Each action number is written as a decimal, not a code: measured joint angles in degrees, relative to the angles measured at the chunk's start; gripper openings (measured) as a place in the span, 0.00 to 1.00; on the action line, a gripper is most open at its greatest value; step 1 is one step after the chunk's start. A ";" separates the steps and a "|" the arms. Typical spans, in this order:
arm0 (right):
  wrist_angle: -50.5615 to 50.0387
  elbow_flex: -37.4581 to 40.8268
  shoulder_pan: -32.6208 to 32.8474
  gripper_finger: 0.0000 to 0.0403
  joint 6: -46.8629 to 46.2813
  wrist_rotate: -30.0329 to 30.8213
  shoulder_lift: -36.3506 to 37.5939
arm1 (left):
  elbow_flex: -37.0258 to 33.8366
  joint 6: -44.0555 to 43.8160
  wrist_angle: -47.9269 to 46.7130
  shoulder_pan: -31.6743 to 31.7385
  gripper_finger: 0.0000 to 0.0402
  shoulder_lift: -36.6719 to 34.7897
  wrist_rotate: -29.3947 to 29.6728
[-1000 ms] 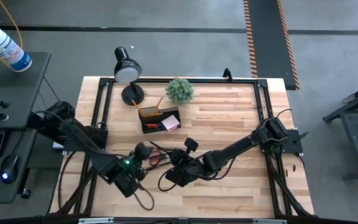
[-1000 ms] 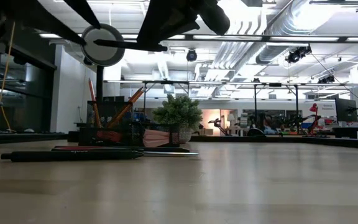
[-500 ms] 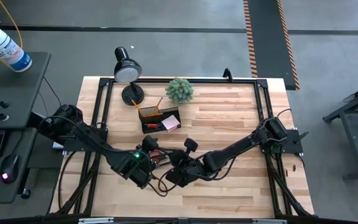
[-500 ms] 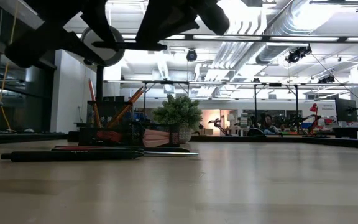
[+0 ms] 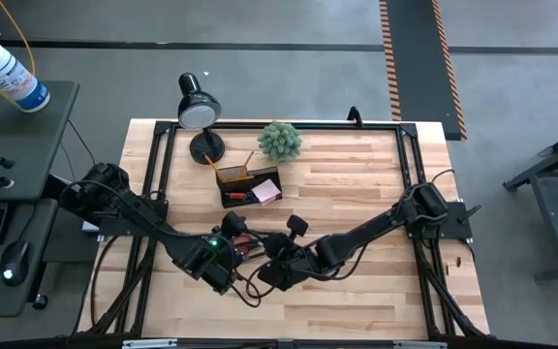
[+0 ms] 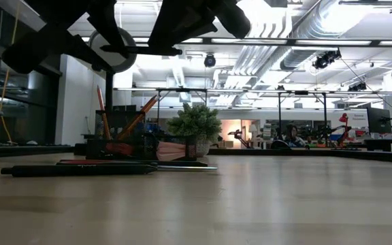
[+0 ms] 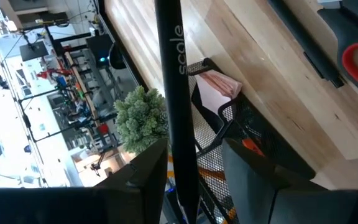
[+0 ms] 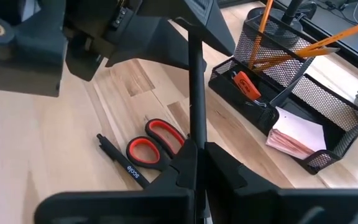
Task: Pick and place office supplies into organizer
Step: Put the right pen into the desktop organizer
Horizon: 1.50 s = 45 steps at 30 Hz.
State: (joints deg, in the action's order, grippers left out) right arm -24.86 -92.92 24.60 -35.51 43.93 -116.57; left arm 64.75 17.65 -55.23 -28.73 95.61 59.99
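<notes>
I see my right gripper point(image 8: 194, 155) clamped on a black pen point(image 8: 196, 87) while the left gripper point(image 7: 194, 168) closes around it.

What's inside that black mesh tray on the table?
The black mesh tray holds orange pencils standing in its tall cup, a pink notepad and a small orange item. The mesh walls hide the cup's bottom.

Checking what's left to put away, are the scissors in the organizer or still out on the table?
Out. The scissors lie flat on the table beside a black pen, apart from the mesh organizer, which holds pencils and a pink notepad.
</notes>
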 joint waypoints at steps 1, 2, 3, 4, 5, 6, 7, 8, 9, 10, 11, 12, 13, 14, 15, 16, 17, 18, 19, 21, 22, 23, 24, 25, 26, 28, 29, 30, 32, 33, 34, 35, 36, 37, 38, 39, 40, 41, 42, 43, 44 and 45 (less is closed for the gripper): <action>0.05 0.00 0.00 0.01 0.00 -0.13 0.00 | 0.00 0.00 0.16 0.00 0.34 0.00 0.00; 0.18 0.00 0.00 0.01 0.00 -0.40 0.00 | 0.00 -0.03 0.21 0.00 0.33 0.00 0.00; 0.35 0.00 0.00 0.01 0.00 -0.66 0.00 | 0.00 -0.13 0.21 -0.02 0.31 0.00 0.00; 0.55 0.00 0.00 0.02 0.00 -0.84 0.00 | 0.00 -0.20 0.23 -0.02 0.29 0.00 0.00; 0.77 0.00 0.00 0.02 0.03 -0.86 0.00 | 0.00 -0.38 0.23 -0.02 0.26 -0.02 0.00; 0.81 0.00 0.00 0.02 0.22 -0.86 0.00 | 0.00 -0.61 0.23 -0.02 0.24 -0.02 -0.02; 0.91 0.00 0.00 0.01 0.68 -0.86 0.00 | 0.00 -0.98 0.24 -0.02 0.21 -0.02 -0.01; 1.05 0.00 0.00 0.01 0.99 -0.88 0.00 | 0.00 -1.26 0.24 -0.02 0.17 -0.02 -0.03; 1.09 0.00 0.00 0.01 1.06 -0.90 0.00 | 0.00 -1.42 0.26 -0.02 0.14 -0.02 -0.17; 1.12 0.00 0.00 0.01 1.07 -1.02 0.00 | 0.00 -1.44 0.30 -0.02 0.10 -0.02 -0.27; 1.14 0.00 0.00 0.01 1.07 -1.15 0.00 | 0.00 -1.53 0.35 -0.02 0.06 -0.04 -0.33; 1.13 0.00 0.00 0.01 1.05 -1.28 0.00 | 0.02 -1.83 0.51 -0.02 0.04 -0.06 -0.33; 1.13 0.00 0.00 0.02 1.04 -1.43 0.00 | 0.02 -2.05 0.54 0.00 0.03 -0.14 -0.53; 1.12 0.00 0.00 0.01 1.05 -1.52 0.00 | 0.02 -2.16 0.56 0.00 0.03 -0.15 -0.62; 1.14 0.00 0.00 0.01 1.05 -1.74 0.00 | 0.02 -2.49 0.55 -0.01 0.04 -0.15 -0.83; 1.14 0.00 0.00 0.01 1.07 -1.91 0.00 | 0.02 -2.97 0.51 -0.02 0.06 -0.15 -1.16; 1.14 0.00 0.00 0.01 1.22 -1.92 0.00 | 0.02 -3.33 0.43 -0.02 0.07 -0.15 -1.45; 1.16 0.00 0.00 0.01 1.53 -1.91 0.00 | 0.02 -3.83 0.39 -0.02 0.07 -0.13 -1.80; 1.16 0.00 0.00 0.01 1.80 -1.83 0.00 | 0.02 -4.40 0.34 -0.02 0.07 -0.14 -2.13; 1.16 0.00 0.01 0.04 2.04 -1.74 0.00 | 0.02 -5.57 0.14 -0.02 0.03 -0.13 -2.90; 1.19 0.00 0.04 0.07 2.09 -1.83 0.00 | 0.04 -6.17 -0.10 -0.02 0.02 -0.13 -3.26; 1.25 0.00 0.07 0.09 2.15 -1.82 0.00 | 0.07 -6.31 -0.67 0.00 0.02 -0.13 -4.14; 1.23 0.00 0.07 0.11 2.32 -1.76 0.03 | -0.06 -6.73 -1.56 -0.03 0.02 -0.08 -4.62; 1.38 -0.02 0.05 0.14 2.49 -1.89 0.04 | -0.09 -7.45 -1.94 -0.04 0.03 -0.02 -4.66; 1.26 -0.02 0.07 0.16 2.53 -1.87 0.04 | -0.06 -8.29 -2.61 -0.04 0.04 -0.03 -4.65; 1.15 -0.02 0.07 0.19 2.57 -1.90 0.07 | -0.02 -10.27 -5.52 -0.04 0.05 -0.15 -4.52; 0.89 0.00 0.14 0.21 2.56 -1.95 0.32 | -0.02 -11.40 -7.12 0.00 0.04 -0.15 -4.45; 0.53 -0.01 0.15 0.22 2.56 -2.01 0.61 | -0.02 -12.34 -8.70 0.00 0.03 -0.17 -4.20; 0.01 0.00 0.20 0.24 2.56 -2.33 1.67 | -0.02 -14.48 -13.22 0.02 0.02 -0.17 -2.86; -0.43 0.00 0.23 0.25 2.56 -2.44 2.32 | -0.02 -15.61 -15.85 0.02 0.02 -0.19 -1.71; -0.87 -0.01 0.45 0.25 2.51 -2.55 3.17 | -0.02 -16.65 -18.35 0.17 0.02 -0.21 -0.32; -1.12 -0.02 0.62 0.26 2.49 -2.51 3.81 | -0.02 -17.32 -20.54 0.51 0.03 -0.23 0.82; -1.22 -0.02 0.96 0.26 2.51 -2.50 4.45 | -0.02 -17.74 -22.93 0.97 0.04 -0.24 1.52; -1.63 -0.02 1.39 0.26 2.54 -2.54 5.04 | -0.02 -17.93 -25.18 1.66 0.04 -0.24 1.73; -2.15 -0.02 1.84 0.26 2.54 -2.64 5.51 | -0.02 -17.94 -27.10 2.60 0.04 -0.24 2.07; -2.40 -0.02 2.38 0.25 2.54 -2.93 5.93 | -0.02 -17.99 -29.05 3.60 0.03 -0.24 2.49; -2.55 -0.02 2.87 0.25 2.54 -3.01 6.28 | -0.02 -17.96 -30.80 4.65 0.02 -0.24 2.72; -2.74 -0.02 3.43 0.24 2.54 -2.94 6.53 | -0.02 -17.90 -32.38 5.76 0.02 -0.24 2.92; -2.77 -0.02 3.92 0.24 2.54 -2.93 6.66 | -0.02 -17.90 -33.84 6.87 0.02 -0.24 3.31; -2.76 -0.02 4.42 0.23 2.54 -2.97 6.67 | -0.02 -17.84 -34.96 7.93 0.02 -0.24 3.67; -2.91 -0.02 4.91 0.23 2.54 -3.08 6.67 | -0.02 -16.64 -34.92 9.14 0.02 -0.26 3.75; -3.34 -0.02 5.41 0.22 2.40 -3.47 6.64 | -0.02 -14.42 -34.80 10.29 0.03 -0.26 3.68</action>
State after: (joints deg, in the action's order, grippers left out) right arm -28.21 -92.95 30.01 -33.11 40.45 -109.93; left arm 64.73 3.23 -90.03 -18.45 95.35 63.66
